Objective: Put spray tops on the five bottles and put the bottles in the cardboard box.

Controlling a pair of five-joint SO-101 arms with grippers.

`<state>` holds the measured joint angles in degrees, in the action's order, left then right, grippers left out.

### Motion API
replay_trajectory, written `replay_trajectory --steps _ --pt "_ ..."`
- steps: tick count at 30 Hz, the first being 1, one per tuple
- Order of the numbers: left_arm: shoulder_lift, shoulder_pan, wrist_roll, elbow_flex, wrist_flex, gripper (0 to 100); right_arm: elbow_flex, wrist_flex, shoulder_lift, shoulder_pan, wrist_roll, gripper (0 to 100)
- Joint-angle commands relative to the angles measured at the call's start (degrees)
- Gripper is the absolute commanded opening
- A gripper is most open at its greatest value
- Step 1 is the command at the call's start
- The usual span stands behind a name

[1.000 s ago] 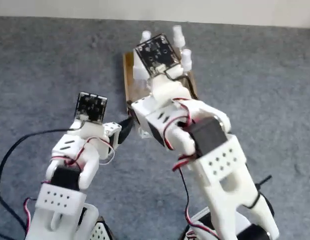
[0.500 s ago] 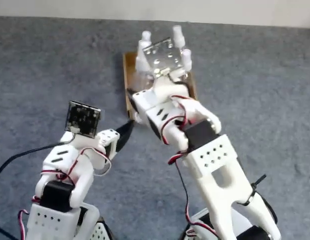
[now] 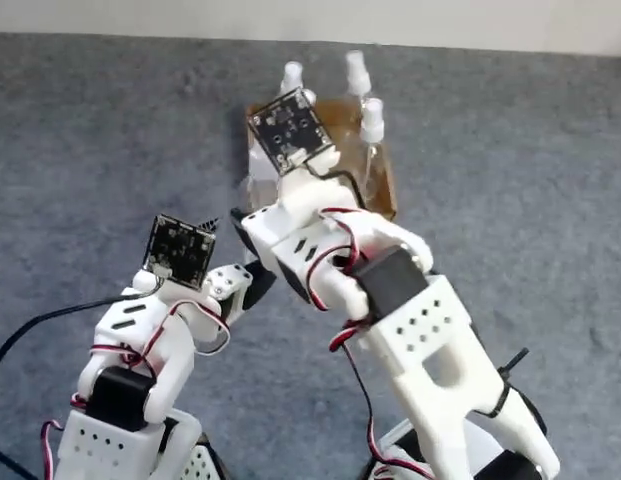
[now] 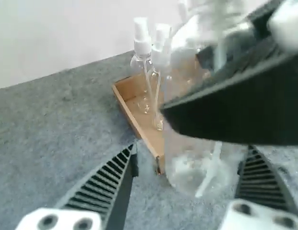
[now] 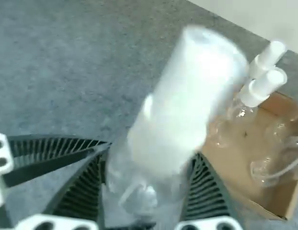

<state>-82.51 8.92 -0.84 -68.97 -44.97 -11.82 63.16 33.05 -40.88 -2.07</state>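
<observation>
My right gripper (image 5: 149,160) is shut on a clear bottle (image 5: 187,96) with a white spray top, held tilted just beside the near corner of the cardboard box (image 5: 278,201). In the left wrist view that bottle (image 4: 192,167) hangs in the right arm's black jaws, ahead of and between the spread fingers of my left gripper (image 4: 191,151), which is open and holds nothing. The high view has my left gripper (image 3: 252,282) low at the near left of the box (image 3: 385,185). Several capped bottles (image 3: 372,115) stand upright in the box.
Grey carpet (image 3: 110,130) covers the table on all sides of the box. A pale wall (image 3: 440,20) runs along the far edge. A black cable (image 3: 50,315) loops by the left arm's base.
My right wrist has pulled back and to the left, off the box, with the bottle in it. My left arm has drawn back a little toward its base.
</observation>
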Motion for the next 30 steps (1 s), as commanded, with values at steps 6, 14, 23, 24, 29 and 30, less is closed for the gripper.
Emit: replay_trajectory --steps 6,14,23,24,29,30 --pt "0.22 -1.63 -0.88 0.13 1.41 26 10.95 7.34 2.07 0.22 0.00 0.3" --pt "0.13 -2.42 -0.79 -1.19 2.29 22 11.38 -3.03 -3.82 10.86 -5.45 0.3" --pt "6.46 -15.43 6.07 -0.57 11.69 12 20.26 -4.18 -22.37 13.85 -10.02 0.3" --pt "9.27 -15.43 6.07 0.84 11.08 12 21.58 -4.18 -23.96 13.85 -10.02 0.3" --pt "22.20 -15.52 5.98 4.44 11.08 11 25.98 -5.85 -31.25 13.85 -10.02 0.3" --pt "23.34 -15.52 5.89 4.88 11.08 12 26.33 -7.08 -32.66 13.85 -10.02 0.3"
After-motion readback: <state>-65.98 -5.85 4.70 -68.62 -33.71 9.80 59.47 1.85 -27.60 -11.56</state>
